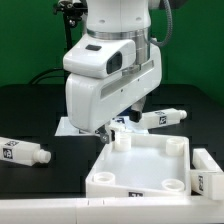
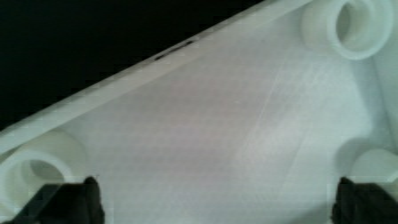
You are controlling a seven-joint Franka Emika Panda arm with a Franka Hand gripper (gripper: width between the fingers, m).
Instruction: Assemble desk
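Note:
The desk tabletop (image 1: 140, 162) is a white square tray with round corner sockets, lying near the front of the black table. My gripper (image 1: 117, 126) hangs over its far corner on the exterior view's left. In the wrist view the tabletop's inner face (image 2: 214, 110) fills the picture, with one socket (image 2: 347, 22) at a corner and another (image 2: 39, 165) near a fingertip. The gripper (image 2: 217, 205) is open, its dark fingertips (image 2: 63, 200) wide apart with nothing between them. One white leg (image 1: 25, 152) lies at the exterior view's left, and another (image 1: 162, 118) lies behind the tabletop.
A third white leg-like part (image 1: 207, 168) with a tag lies against the tabletop's side on the exterior view's right. A flat white sheet (image 1: 66, 126) shows under the arm. A white bar (image 1: 50, 212) runs along the front edge. The large robot body (image 1: 110, 70) hides the table's middle.

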